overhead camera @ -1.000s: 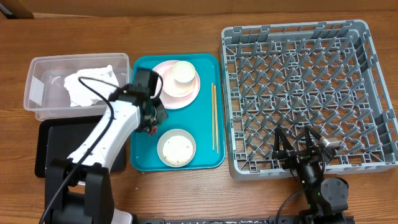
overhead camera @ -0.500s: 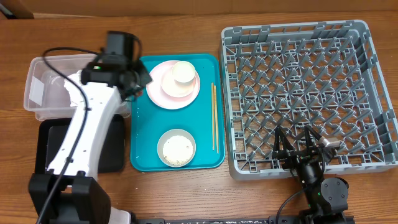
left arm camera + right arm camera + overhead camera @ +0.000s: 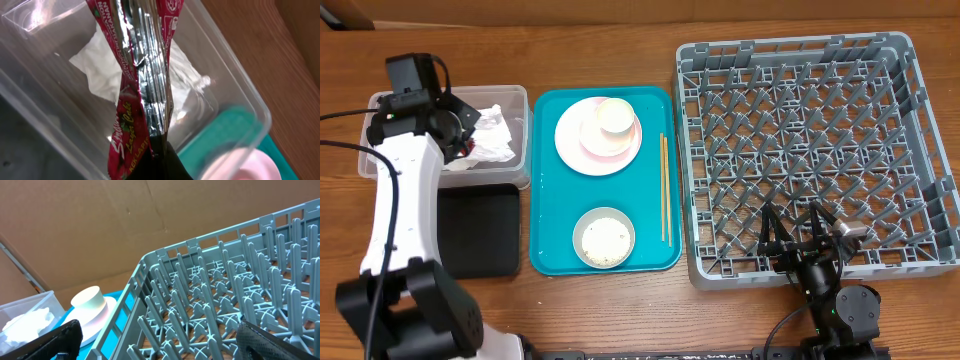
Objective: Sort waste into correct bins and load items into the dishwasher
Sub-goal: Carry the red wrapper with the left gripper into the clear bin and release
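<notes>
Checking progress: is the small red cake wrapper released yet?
Held: left gripper shut on the red cake wrapper above the clear plastic tub.

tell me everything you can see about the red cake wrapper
The red cake wrapper is a long, thin piece of crinkled foil, red with white and yellow print along its edges and shiny silver down the creased middle. The shut left tool pinches one end and holds it in the air above the clear tub, over the white napkin lying inside. Its far end runs out of frame.

The left arm (image 3: 395,210) hides perhaps half of the clear tub (image 3: 524,140).
</notes>
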Controlling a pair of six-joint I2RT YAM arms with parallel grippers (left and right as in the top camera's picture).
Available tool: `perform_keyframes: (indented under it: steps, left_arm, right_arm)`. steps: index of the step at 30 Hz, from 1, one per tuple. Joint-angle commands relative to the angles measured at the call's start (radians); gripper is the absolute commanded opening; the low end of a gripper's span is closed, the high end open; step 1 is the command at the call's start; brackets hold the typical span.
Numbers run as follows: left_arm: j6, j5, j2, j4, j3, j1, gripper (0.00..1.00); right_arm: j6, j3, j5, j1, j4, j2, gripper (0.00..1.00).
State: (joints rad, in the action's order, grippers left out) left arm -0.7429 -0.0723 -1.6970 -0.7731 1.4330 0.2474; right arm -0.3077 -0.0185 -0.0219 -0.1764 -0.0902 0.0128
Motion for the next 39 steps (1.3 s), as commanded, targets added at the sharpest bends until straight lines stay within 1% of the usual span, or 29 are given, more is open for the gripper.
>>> perform_keyframes:
  steps: [1, 7, 11, 12, 15, 16, 17, 18, 20, 21, 27, 31, 35, 39]
  left_arm:
    - [-0.025, -0.013, -0.067, 0.016, -0.002, 0.028, 0.04]
    - [-0.085, -0.010, -0.140, 0.014, -0.002, 0.076, 0.04]
    - [-0.118, 0.011, -0.151, 0.020, -0.002, 0.111, 0.06]
    - [-0.118, 0.020, -0.151, 0.024, -0.002, 0.118, 0.12]
    - [-0.118, 0.048, -0.151, 0.026, -0.002, 0.137, 0.22]
    - [-0.118, 0.056, -0.151, 0.026, -0.002, 0.144, 0.32]
    - [-0.117, 0.064, -0.151, 0.026, -0.002, 0.149, 0.43]
    - [-0.117, 0.071, -0.151, 0.026, -0.002, 0.154, 0.50]
    - [-0.109, 0.093, -0.150, 0.026, -0.001, 0.163, 0.57]
    - [-0.097, 0.118, -0.148, 0.026, 0.002, 0.166, 0.59]
    - [0.022, 0.365, -0.105, 0.025, 0.030, 0.178, 0.59]
    - [0.108, 0.561, -0.035, 0.000, 0.031, 0.171, 0.55]
    - [0.177, 0.651, 0.034, -0.079, 0.031, 0.140, 0.56]
    - [0.244, 0.647, 0.087, -0.193, 0.031, 0.080, 0.56]
  right_arm:
    - [0.001, 0.010, 0.002, 0.008, 0.006, -0.010, 1.00]
    - [0.001, 0.010, 0.002, 0.008, 0.006, -0.010, 1.00]
    - [0.001, 0.010, 0.002, 0.008, 0.006, -0.010, 1.00]
    - [0.001, 0.010, 0.002, 0.008, 0.006, -0.010, 1.00]
    - [0.001, 0.010, 0.002, 0.008, 0.006, -0.010, 1.00]
    - [0.001, 0.010, 0.002, 0.008, 0.006, -0.010, 1.00]
    - [0.001, 0.010, 0.002, 0.008, 0.006, -0.010, 1.00]
    - [0.001, 0.010, 0.002, 0.008, 0.006, -0.010, 1.00]
    - [0.001, 0.010, 0.002, 0.008, 0.006, -0.010, 1.00]
    - [0.001, 0.010, 0.002, 0.008, 0.006, -0.010, 1.00]
    - [0.001, 0.010, 0.002, 0.008, 0.006, -0.010, 1.00]
    - [0.001, 0.010, 0.002, 0.008, 0.006, -0.010, 1.00]
    - [0.001, 0.010, 0.002, 0.008, 0.006, -0.010, 1.00]
    - [0.001, 0.010, 0.002, 0.008, 0.006, -0.010, 1.00]
